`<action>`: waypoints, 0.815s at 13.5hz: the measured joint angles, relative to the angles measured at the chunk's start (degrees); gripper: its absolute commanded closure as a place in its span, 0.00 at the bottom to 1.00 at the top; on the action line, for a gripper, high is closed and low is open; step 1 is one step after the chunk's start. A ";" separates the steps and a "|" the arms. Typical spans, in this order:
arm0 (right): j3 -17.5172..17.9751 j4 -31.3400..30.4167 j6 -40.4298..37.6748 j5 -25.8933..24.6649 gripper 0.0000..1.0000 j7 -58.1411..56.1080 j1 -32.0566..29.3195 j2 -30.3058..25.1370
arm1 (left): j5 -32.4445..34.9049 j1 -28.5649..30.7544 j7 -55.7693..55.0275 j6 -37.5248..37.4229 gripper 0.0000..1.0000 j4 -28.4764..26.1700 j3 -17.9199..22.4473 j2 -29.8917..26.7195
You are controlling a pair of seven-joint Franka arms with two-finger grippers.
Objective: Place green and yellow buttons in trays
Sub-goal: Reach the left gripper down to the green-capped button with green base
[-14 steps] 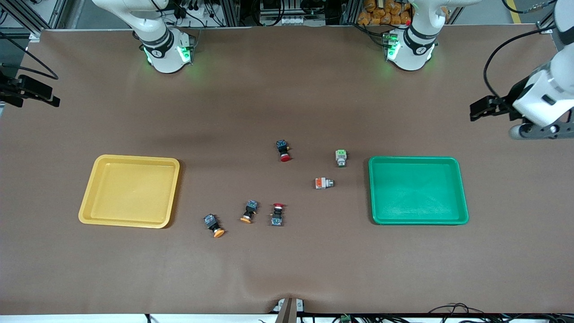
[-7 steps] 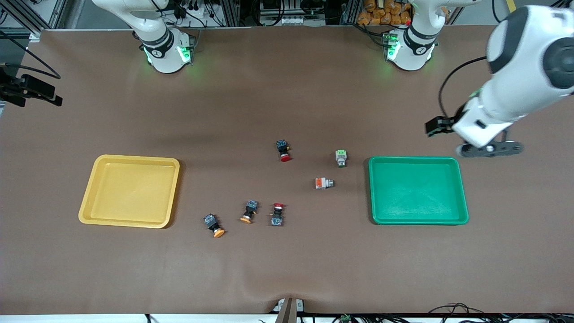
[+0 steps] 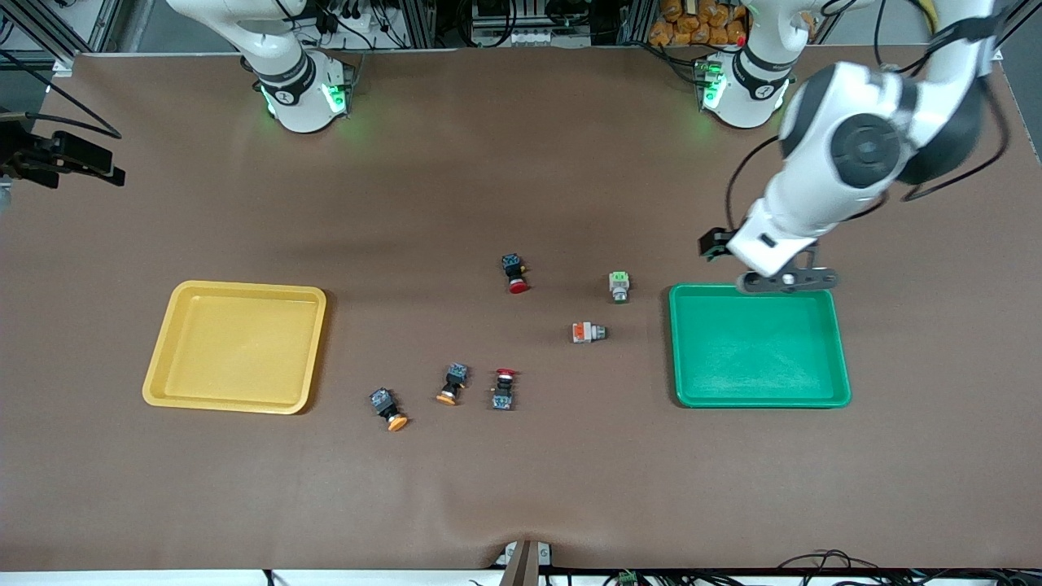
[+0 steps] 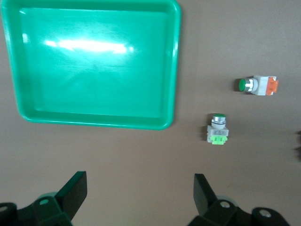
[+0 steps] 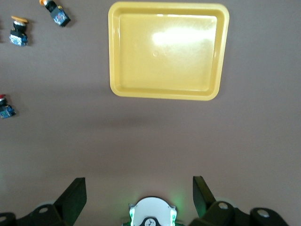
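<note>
Two whitish switches with green caps lie between the trays, one pale-green-ended point(image 3: 619, 286) point(image 4: 217, 128), one orange-ended point(image 3: 588, 332) point(image 4: 257, 85). Two black switches with orange-yellow caps point(image 3: 389, 408) point(image 3: 451, 384) lie nearer the yellow tray point(image 3: 234, 407) point(image 5: 113, 52); they also show in the right wrist view point(image 5: 56, 12) point(image 5: 19, 33). My left gripper point(image 3: 785, 281) point(image 4: 140, 190) hangs open and empty over the green tray's point(image 3: 759, 401) point(image 4: 171, 70) rim on the robots' side. My right gripper point(image 5: 139, 190) waits open and empty, high above its own end of the table.
Two black switches with red caps lie on the brown mat, one point(image 3: 514, 273) toward the robots from the others, one point(image 3: 503, 389) point(image 5: 4, 108) beside the orange-capped pair. Both arm bases point(image 3: 297, 89) point(image 3: 745, 81) stand at the table's robot edge.
My left arm has swung in from its end of the table to the green tray's rim. The switches, the trays and the right arm have stayed put.
</note>
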 measured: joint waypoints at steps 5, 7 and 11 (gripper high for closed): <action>-0.93 -0.04 -0.06 -0.25 0.00 0.09 -1.84 0.30 | 0.00 -2.49 -5.47 11.47 0.00 -5.87 -2.22 4.24; -0.98 -0.04 -0.04 -0.26 0.00 0.09 -2.80 0.30 | 0.97 -6.36 -11.64 15.29 0.00 -8.33 -2.33 5.57; -0.94 -0.06 0.66 -0.25 0.00 0.10 -2.97 0.92 | 4.88 -9.89 -18.38 25.40 0.00 -13.05 -2.33 9.99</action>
